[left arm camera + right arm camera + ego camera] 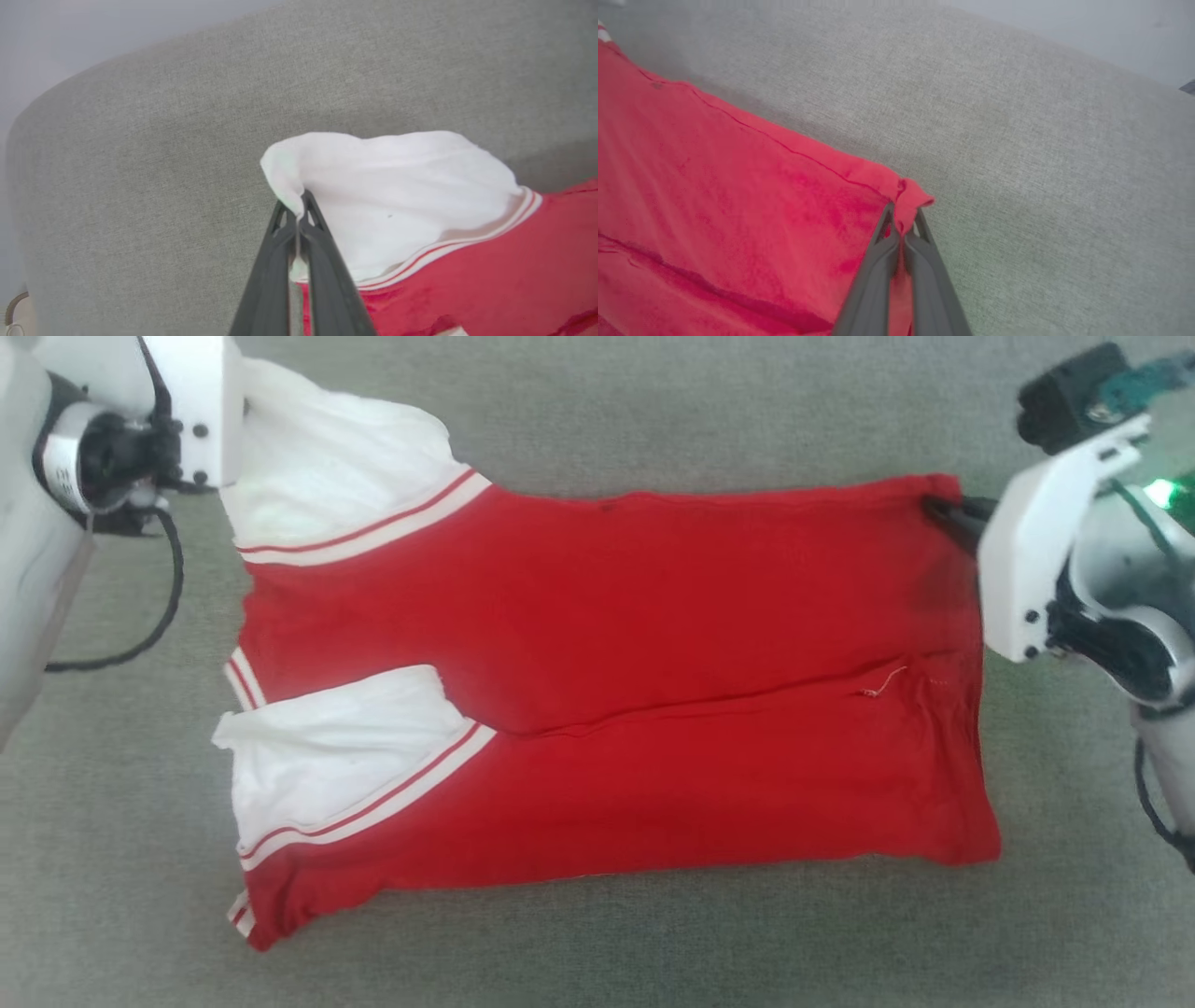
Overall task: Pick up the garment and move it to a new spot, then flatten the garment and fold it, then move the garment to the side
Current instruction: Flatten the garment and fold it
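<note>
The red garment (pixel 653 644) lies sideways on the grey fabric surface, white sleeves to the left, hem to the right, its near half folded over along a lengthwise crease. No number is visible. My left gripper (pixel 299 210) is shut on the edge of the far white sleeve (pixel 387 186), its fingers hidden behind the wrist housing in the head view. My right gripper (pixel 903 221) is shut on the far hem corner (pixel 910 193) of the red cloth; its dark fingertips (pixel 952 513) touch that corner at the upper right of the head view.
The grey woven surface (pixel 597 943) surrounds the garment on all sides. A black cable (pixel 159 616) loops from my left wrist beside the far sleeve. A pale wall or edge shows beyond the surface in the wrist views.
</note>
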Available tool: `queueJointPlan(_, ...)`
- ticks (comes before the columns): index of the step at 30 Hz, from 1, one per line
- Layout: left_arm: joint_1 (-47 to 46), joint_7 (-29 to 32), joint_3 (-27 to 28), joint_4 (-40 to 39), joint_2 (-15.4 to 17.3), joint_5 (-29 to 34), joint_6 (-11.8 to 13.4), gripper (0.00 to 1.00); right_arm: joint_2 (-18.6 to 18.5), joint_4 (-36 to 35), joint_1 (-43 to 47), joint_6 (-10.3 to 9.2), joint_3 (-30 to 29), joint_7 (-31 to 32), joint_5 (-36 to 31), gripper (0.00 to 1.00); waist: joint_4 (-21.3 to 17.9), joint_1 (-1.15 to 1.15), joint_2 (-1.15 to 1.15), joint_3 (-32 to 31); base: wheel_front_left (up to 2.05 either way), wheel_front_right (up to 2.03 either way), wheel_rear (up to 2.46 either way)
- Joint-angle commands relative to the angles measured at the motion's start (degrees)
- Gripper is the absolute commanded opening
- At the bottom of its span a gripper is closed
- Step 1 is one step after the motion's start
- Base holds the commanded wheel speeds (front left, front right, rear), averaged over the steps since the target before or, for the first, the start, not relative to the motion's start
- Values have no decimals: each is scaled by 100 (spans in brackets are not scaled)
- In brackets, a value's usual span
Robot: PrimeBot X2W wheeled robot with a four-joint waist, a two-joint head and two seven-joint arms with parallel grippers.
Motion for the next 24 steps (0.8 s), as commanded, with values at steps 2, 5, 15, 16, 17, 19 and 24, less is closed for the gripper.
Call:
queueJointPlan(2, 250, 86, 4, -402, 153, -21, 155, 0, -86, -303, 291, 0, -190, 94, 37, 0, 127, 0, 0, -158, 0, 0, 0)
queueJointPlan(5, 612, 231, 19, -1154, 463, -81, 455, 0, -151, -758, 670, 0, -449, 274, -10, 0, 192, 0, 0, -255, 0, 0, 0)
queueJointPlan(15, 2573, 630, 74, -4724, 1908, -344, 2209, 0, 57, -2124, 2307, 0, -1496, 952, -134, 0, 314, 0, 0, -415, 0, 0, 0)
queueJointPlan(16, 2753, 612, 89, -4944, 1999, -402, 2357, 0, 106, -2191, 2433, 0, -1570, 979, -158, 0, 313, 0, 0, -410, 0, 0, 0)
queueJointPlan(17, 2940, 585, 86, -5175, 2072, -437, 2497, 0, 155, -2219, 2559, 0, -1650, 991, -191, 0, 315, 0, 0, -407, 0, 0, 0)
queueJointPlan(19, 3278, 489, 125, -5474, 2150, -561, 2752, 0, 258, -2235, 2768, 0, -1758, 1030, -228, 0, 322, 0, 0, -403, 0, 0, 0)
queueJointPlan(24, 3915, 226, 111, -5510, 2110, -808, 2918, 0, 457, -1978, 3017, 0, -1823, 957, -237, 0, 316, 0, 0, -429, 0, 0, 0)
